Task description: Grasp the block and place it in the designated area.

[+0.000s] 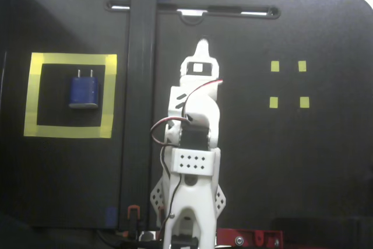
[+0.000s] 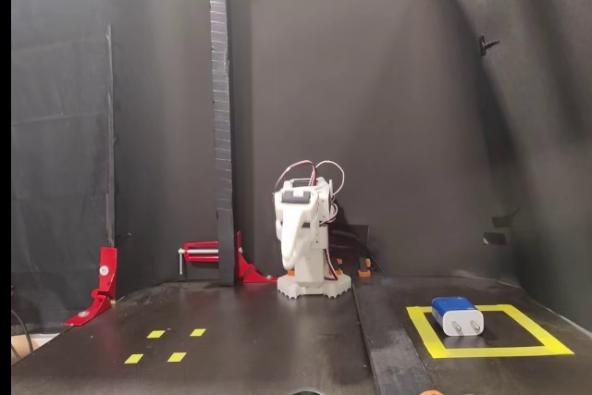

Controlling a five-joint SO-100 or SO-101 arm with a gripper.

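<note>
The block (image 1: 84, 90) lies flat inside the designated area (image 1: 70, 131), on the black interior and clear of the yellow tape on all sides, nearer the tape's right and top bands as the top-down fixed view shows it. In that view its long axis runs up and down the picture, with the two light prongs at the upper end, pointing toward the far edge of the table (image 1: 326, 173). In the front-facing fixed view the block (image 2: 457, 315) shows its pale pronged end toward the camera and sits in the left part of the designated area (image 2: 481, 351). The white arm (image 1: 192, 161) is folded over its base at the table's centre, well apart from the block; the gripper (image 1: 202, 44) holds nothing, and its jaws are closed. The surface is matte black, with four small yellow squares (image 1: 288, 84) on the side opposite the designated area. A dark upright post (image 2: 221, 117) stands beside the arm, red clamps (image 2: 208, 253) sit at the back edge, and dark curtains (image 2: 416, 90) enclose the space behind.
</note>
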